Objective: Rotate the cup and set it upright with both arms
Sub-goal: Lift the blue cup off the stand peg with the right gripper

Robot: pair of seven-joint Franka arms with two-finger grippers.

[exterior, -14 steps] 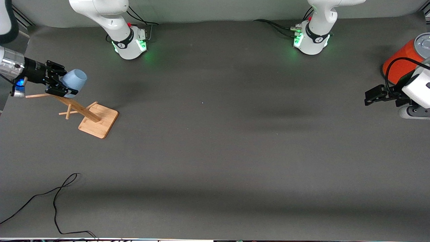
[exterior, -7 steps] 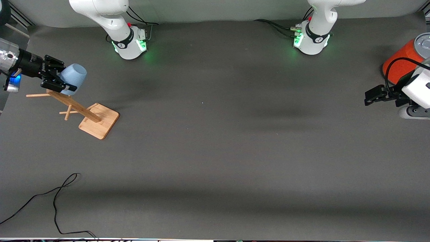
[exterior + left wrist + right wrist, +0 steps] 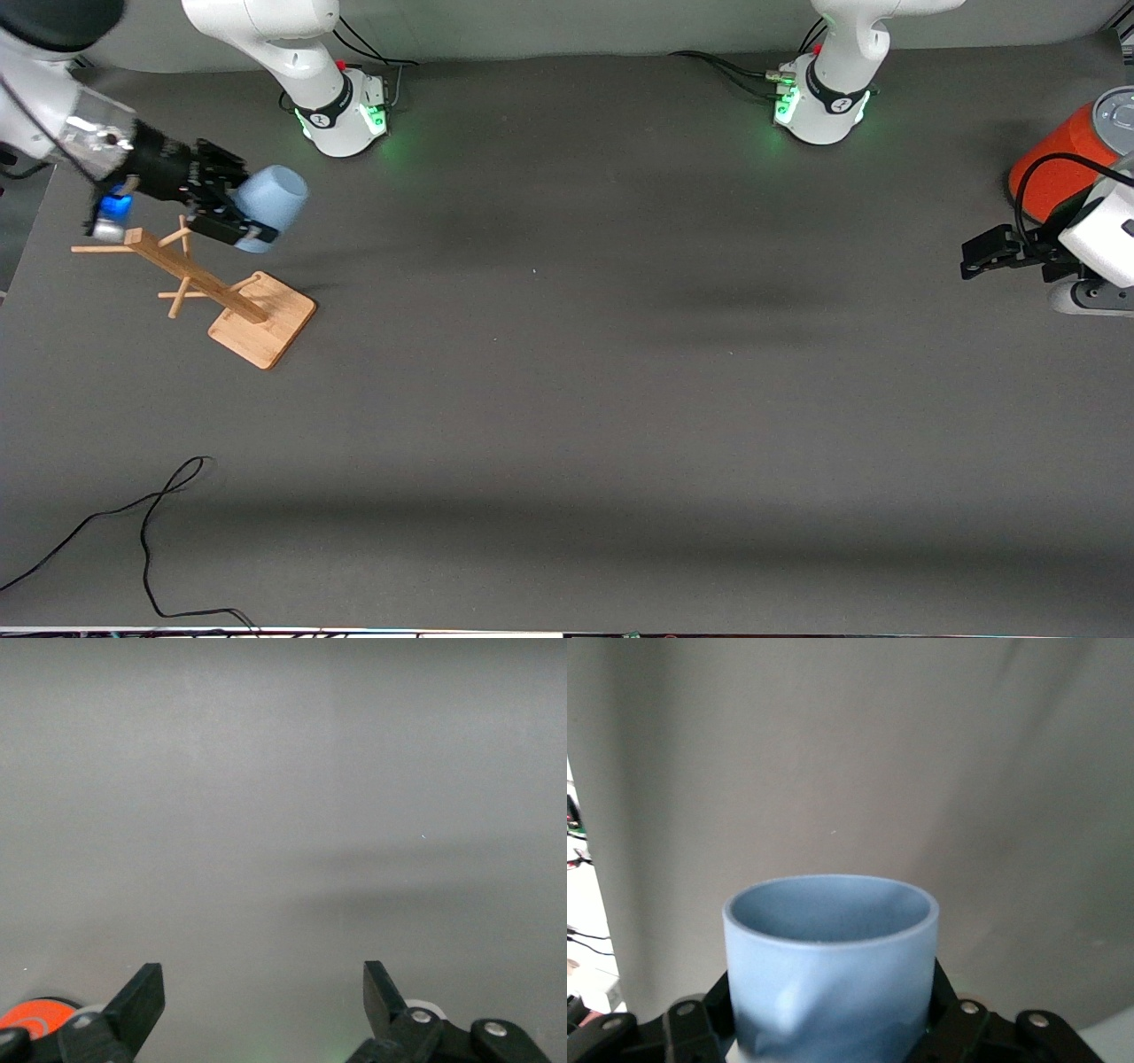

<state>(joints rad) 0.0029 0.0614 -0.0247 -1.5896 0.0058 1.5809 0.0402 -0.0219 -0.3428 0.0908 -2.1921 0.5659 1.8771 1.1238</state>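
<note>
**Mia:** Two white arms sit at the gray desk [image 3: 567, 399]. What is the right arm doing?

**Ben:** The right end effector [image 3: 232, 206] is up in the air at the right arm's end of the desk. It is over the wooden peg rack [image 3: 208, 288], close to the top pegs. Its fingers are closed on the cup [image 3: 270, 206].

**Mia:** What does the cup look like?

**Ben:** It is small and pale blue, with no handle. It lies on its side in the grip. The closed base points away from the end effector, toward the middle of the desk. In the right wrist view the cup [image 3: 830, 961] fills the space between the black fingers [image 3: 691, 1023], and you can look into its mouth.

**Mia:** Is the cup touching the rack?

**Ben:** It looks like it is not. It hangs in the air just beside the top pegs.

**Mia:** And the left arm?

**Ben:** The left end effector [image 3: 983, 252] waits at the left arm's end of the desk, high over the gray top. Its fingers are spread wide. It holds nothing. In the left wrist view you see the two black fingertips [image 3: 142, 997] far apart, with only gray desk between them.

**Mia:** What else is on the desk?

**Ben:** An orange can [image 3: 1059, 168] with a gray lid sits near the left end effector. A thin black cable [image 3: 146, 532] curls at the desk edge nearest the front camera, at the right arm's end.
</note>
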